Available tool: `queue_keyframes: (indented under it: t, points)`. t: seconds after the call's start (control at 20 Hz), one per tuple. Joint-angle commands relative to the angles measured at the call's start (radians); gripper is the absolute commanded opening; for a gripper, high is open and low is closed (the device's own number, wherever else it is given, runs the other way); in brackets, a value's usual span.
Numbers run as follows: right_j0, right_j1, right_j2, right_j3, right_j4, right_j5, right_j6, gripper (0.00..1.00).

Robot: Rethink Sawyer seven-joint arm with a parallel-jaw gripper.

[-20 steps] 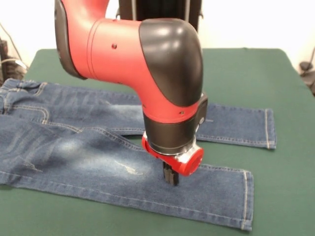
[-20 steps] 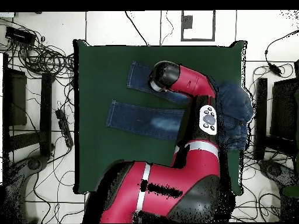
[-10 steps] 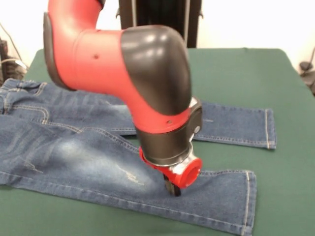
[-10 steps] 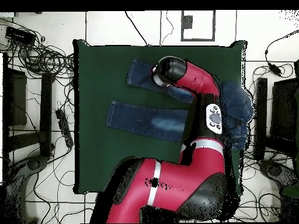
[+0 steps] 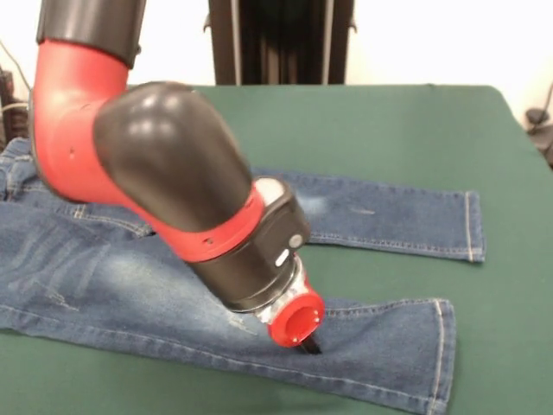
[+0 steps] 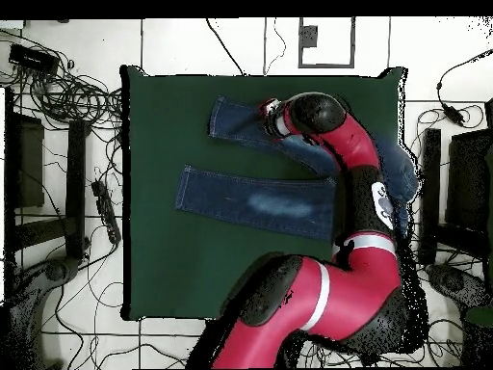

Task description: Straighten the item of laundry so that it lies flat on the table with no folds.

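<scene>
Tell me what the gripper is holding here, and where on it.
Cannot be told: the gripper touches the near leg of the blue denim jeans, but a grip isn't visible.

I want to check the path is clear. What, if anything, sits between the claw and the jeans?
Nothing visible does. The claw is right down at the near leg of the jeans in the front view, with only denim under it and bare green table around the legs.
</scene>
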Motion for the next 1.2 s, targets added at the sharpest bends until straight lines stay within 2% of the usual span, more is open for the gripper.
queue_keyframes:
  t: [0.05, 0.25, 0.5, 0.65, 1.05, 1.15, 1.2]
  points:
    - [0.039, 0.135, 0.258, 0.085, 0.004, 0.196, -0.294, 0.0]
    - [0.034, 0.136, 0.256, 0.075, -0.038, 0.261, -0.319, 0.0]
    - [0.02, 0.096, 0.276, 0.169, -0.034, 0.283, -0.296, 0.0]
    - [0.02, 0.092, 0.295, 0.19, -0.028, 0.269, -0.285, 0.0]
    - [0.052, 0.155, 0.329, 0.078, -0.038, 0.247, -0.249, 0.0]
    - [0.058, 0.161, 0.335, 0.066, -0.039, 0.232, -0.24, 0.0]
    - [0.051, 0.145, 0.338, 0.099, -0.04, 0.204, -0.237, 0.0]
